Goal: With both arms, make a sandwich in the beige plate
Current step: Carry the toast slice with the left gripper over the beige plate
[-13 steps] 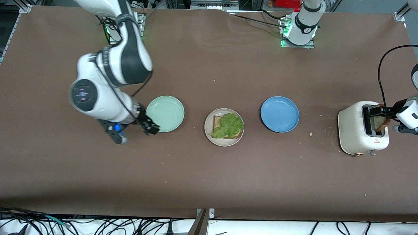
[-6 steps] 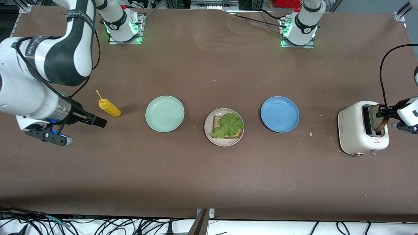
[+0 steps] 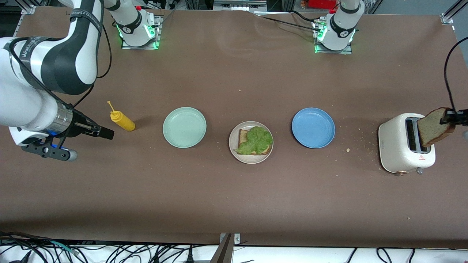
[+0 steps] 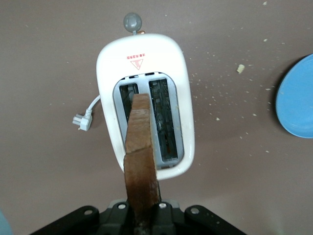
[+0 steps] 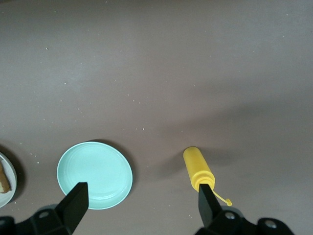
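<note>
We saw the left gripper (image 3: 453, 116) clamped on a bread slice (image 3: 434, 126), its fingers (image 4: 120, 215) pressed to the crust, holding the slice over the white toaster (image 3: 396, 146) at the left arm's end of the table. The right gripper (image 3: 104, 132) hung with its fingers (image 5: 77, 200) spread wide and empty, over the table just beside the yellow squeeze bottle (image 3: 122, 120) at the right arm's end. The beige plate (image 3: 234, 146) sat mid-table between the mint-green plate (image 3: 184, 127) and the blue plate (image 3: 313, 127), carrying a second bread slice (image 3: 242, 138) topped by a lettuce leaf (image 3: 257, 140). Crumbs (image 3: 347, 149) dotted the brown table (image 3: 234, 197) near the toaster.
</note>
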Robot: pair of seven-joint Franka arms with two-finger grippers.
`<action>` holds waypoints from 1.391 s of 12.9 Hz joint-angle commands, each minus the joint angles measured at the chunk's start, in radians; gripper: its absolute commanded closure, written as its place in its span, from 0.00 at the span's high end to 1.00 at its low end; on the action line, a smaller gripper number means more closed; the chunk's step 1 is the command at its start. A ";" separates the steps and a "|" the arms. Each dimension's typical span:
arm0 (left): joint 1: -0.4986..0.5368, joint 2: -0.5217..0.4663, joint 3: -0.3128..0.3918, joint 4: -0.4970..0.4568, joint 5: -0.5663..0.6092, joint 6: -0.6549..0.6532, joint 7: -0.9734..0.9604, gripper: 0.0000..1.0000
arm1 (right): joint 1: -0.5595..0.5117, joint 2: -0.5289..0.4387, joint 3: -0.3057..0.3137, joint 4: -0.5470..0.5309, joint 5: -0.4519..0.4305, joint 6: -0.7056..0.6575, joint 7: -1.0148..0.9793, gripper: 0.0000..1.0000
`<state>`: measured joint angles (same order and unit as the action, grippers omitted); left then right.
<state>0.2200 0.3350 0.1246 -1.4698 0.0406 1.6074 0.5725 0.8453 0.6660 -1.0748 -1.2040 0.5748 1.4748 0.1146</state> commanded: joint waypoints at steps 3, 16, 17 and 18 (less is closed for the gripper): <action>-0.027 0.021 -0.020 0.069 -0.230 -0.142 -0.020 0.00 | 0.008 -0.012 -0.016 -0.013 -0.009 -0.010 -0.023 0.99; -0.363 0.294 -0.074 0.062 -0.949 -0.143 -0.264 0.00 | -0.676 -0.180 0.872 0.123 -0.479 -0.062 -0.019 0.99; -0.381 0.315 -0.075 0.062 -0.981 -0.120 -0.263 0.00 | -0.724 -0.206 0.926 0.103 -0.505 -0.060 -0.024 0.99; -0.411 0.328 -0.075 0.060 -1.004 -0.085 -0.263 0.00 | -0.745 -0.254 0.950 0.037 -0.544 -0.050 -0.039 0.99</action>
<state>-0.1615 0.6312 0.0416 -1.4233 -0.9024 1.4912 0.3173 0.1588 0.4876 -0.2003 -1.0857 0.0895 1.4245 0.0996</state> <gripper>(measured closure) 0.899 0.004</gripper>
